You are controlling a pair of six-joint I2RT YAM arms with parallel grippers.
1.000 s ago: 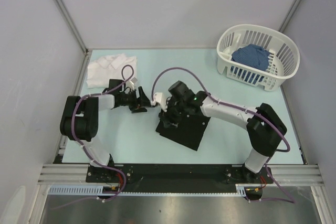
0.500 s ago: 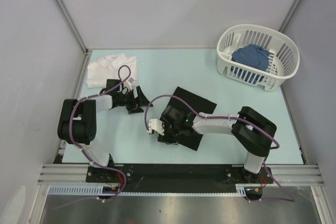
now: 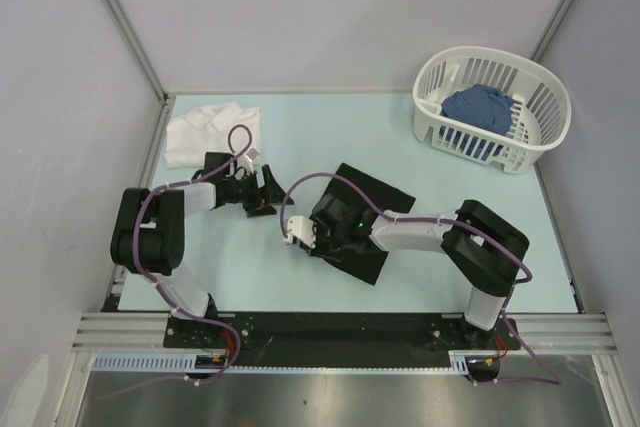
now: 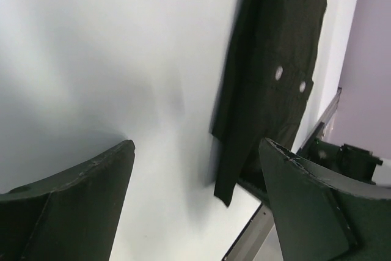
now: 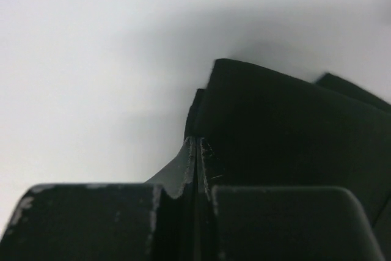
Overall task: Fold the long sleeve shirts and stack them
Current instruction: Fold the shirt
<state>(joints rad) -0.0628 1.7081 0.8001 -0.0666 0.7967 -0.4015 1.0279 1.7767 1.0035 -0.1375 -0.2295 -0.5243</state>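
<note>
At the far left corner of the tabletop point(image 3: 330, 127): white shirt point(image 3: 212, 132), bunched in a low heap, neatness of any fold hard to judge. Just right of it and nearer: left gripper point(image 4: 195, 151), jaws spread wide, nothing between them, hanging over bare surface, apart from both shirts. Around the middle, toward the near edge: black shirt point(image 3: 378, 195), folded into a flat tilted rectangle, two small white buttons point(image 4: 278, 73) showing along one edge in the left wrist view. Over its left end: right gripper point(image 5: 197, 143), fingers pressed fully together, the folded black edge directly beyond the tips. Impossible to tell whether any cloth sits pinched between them. At the far right corner: white basket point(image 3: 545, 137) holding blue cloth point(image 3: 478, 107).

Likely trouble from here: lifting with the right fingers closed on nothing, or on the top layer alone, probably peels the fold open instead of carrying the whole bundle. Dragging toward the white shirt risks smearing the layers across the surface. Bringing the open left jaws in from the side could shove the edge and rumple it.
</note>
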